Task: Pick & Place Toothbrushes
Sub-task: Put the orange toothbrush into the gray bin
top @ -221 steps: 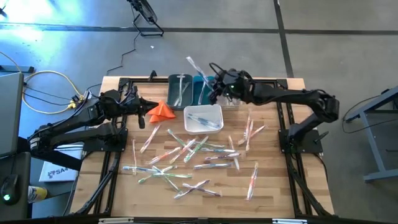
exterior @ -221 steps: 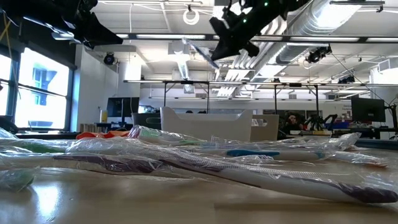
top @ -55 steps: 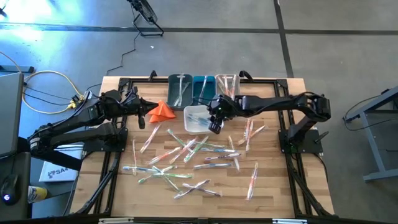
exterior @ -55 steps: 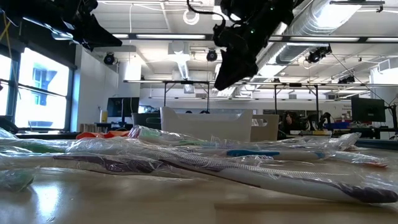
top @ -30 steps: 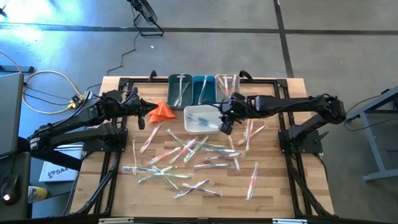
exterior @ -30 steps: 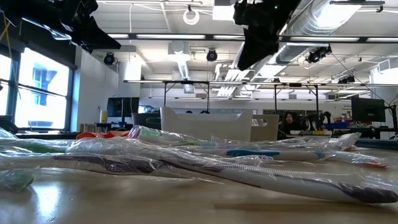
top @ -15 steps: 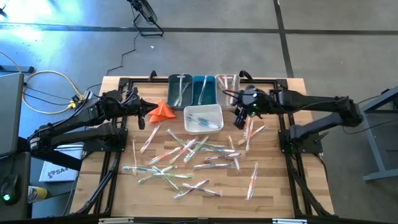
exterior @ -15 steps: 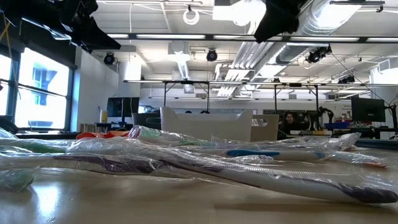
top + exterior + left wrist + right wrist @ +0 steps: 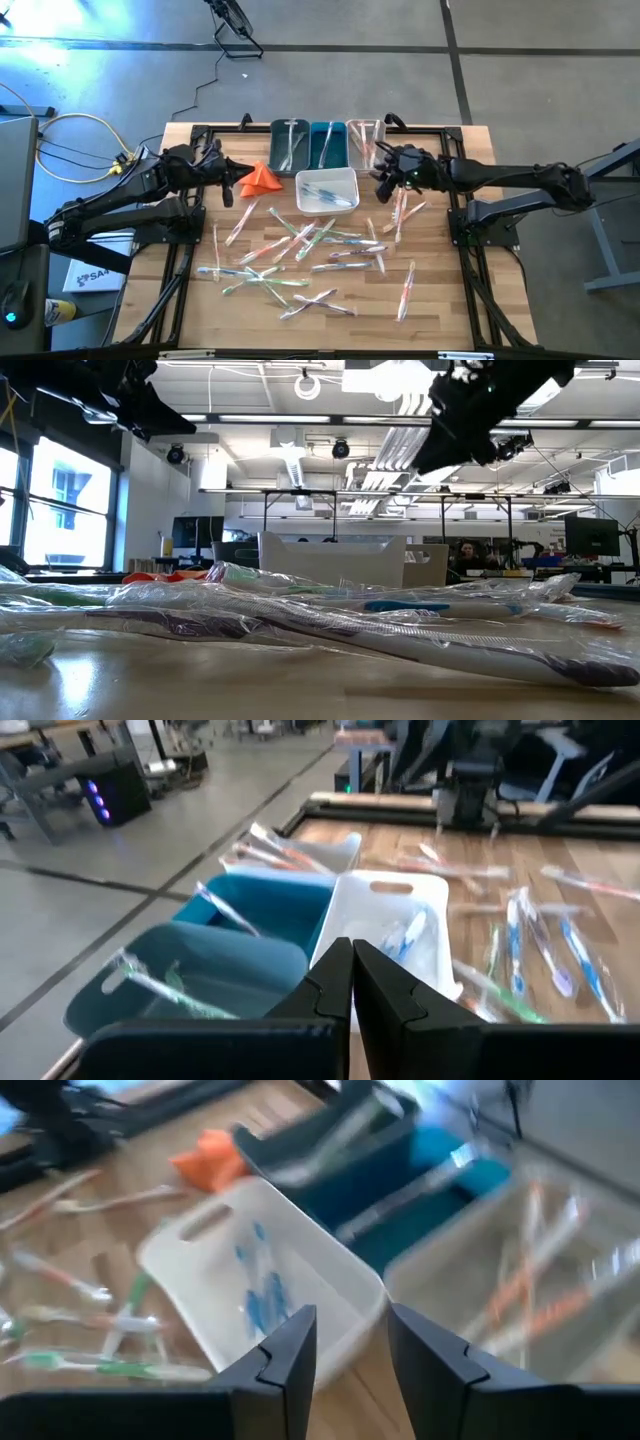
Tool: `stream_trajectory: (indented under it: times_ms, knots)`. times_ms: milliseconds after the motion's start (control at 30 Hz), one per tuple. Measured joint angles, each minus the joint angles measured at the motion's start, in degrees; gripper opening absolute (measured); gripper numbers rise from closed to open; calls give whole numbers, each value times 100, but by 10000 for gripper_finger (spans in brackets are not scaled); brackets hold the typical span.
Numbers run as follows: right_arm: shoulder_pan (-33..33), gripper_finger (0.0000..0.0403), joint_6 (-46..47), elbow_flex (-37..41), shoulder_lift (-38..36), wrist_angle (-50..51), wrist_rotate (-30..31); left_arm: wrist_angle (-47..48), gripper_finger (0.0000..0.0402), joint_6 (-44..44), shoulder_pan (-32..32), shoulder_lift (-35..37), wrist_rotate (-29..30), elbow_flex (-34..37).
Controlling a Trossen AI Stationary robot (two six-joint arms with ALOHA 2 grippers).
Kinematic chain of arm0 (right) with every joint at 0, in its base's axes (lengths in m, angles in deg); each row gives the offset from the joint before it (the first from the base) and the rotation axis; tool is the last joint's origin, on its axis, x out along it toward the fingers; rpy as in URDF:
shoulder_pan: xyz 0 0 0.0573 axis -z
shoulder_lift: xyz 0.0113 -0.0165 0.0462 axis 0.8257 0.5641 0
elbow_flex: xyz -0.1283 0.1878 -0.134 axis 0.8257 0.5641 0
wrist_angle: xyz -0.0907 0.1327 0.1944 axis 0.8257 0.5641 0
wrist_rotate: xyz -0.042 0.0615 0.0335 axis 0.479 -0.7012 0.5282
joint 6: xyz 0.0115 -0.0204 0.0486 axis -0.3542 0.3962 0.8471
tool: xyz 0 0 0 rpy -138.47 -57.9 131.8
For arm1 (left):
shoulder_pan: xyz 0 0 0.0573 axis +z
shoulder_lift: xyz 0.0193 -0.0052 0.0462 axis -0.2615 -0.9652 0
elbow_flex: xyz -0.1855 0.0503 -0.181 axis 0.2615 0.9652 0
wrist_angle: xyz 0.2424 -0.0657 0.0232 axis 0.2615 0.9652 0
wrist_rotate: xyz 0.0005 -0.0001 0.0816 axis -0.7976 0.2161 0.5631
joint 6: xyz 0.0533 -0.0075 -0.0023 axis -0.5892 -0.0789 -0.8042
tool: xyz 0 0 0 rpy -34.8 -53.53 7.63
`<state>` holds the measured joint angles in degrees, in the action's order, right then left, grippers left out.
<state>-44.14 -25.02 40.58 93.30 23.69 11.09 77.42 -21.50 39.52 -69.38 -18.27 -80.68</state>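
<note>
As I look down from above, my right gripper [image 9: 383, 178] hangs empty, jaws parted, beside the white bin [image 9: 327, 190]; toothbrushes [image 9: 300, 245] lie scattered nearer me. Left gripper [image 9: 352, 982] is clenched, empty. No lettering I can read.

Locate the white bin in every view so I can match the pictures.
High view: white bin at table centre, in front of the blue bins.
Low view: pale wall mid-picture, behind the toothbrushes.
Left wrist view: centre, beside the blue bins.
Right wrist view: centre.
Shared landmark: the blue bins beside it.
</note>
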Motion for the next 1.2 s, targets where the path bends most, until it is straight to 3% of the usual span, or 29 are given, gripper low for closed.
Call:
stream_trajectory:
  times_ms: [200,400,800,1200]
  knots:
    - [280,119,1356,435,50,-27,45,-670,8,112,0,-2,1,0]
    - [493,119,2501,707,50,71,613,-1433,8,-207,0,2,3,0]
    - [819,119,3974,721,50,657,600,-881,8,-644,0,-2,37,0]
    - [786,119,2442,721,50,233,622,-838,8,-182,0,-2,154,0]
